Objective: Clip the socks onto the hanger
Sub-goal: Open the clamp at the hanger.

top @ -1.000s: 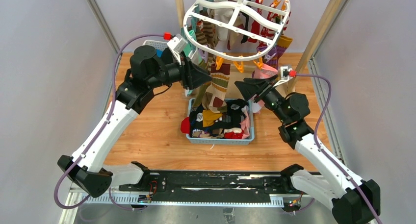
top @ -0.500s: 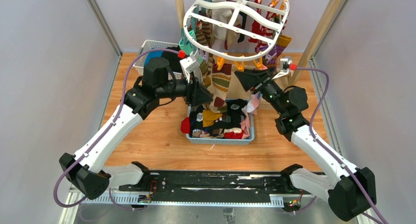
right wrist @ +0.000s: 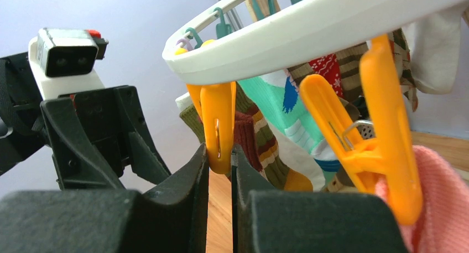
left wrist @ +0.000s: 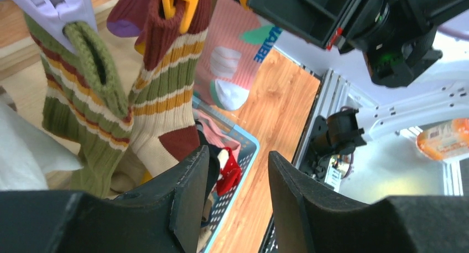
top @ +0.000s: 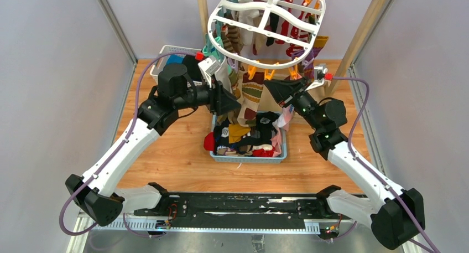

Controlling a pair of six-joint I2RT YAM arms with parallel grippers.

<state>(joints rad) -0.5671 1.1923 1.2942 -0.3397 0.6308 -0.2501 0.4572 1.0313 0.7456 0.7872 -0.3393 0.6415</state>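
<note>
One orange clothespin in the right pincer, under the hanger rim.

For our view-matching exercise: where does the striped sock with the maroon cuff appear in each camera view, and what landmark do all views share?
Top external: striped sock at centre, above the basket.
Left wrist: left of centre, upper half.
Right wrist: centre, behind the pin that the right fingers pinch.
Shared landmark: the pink sock, to its right in every view.
</note>
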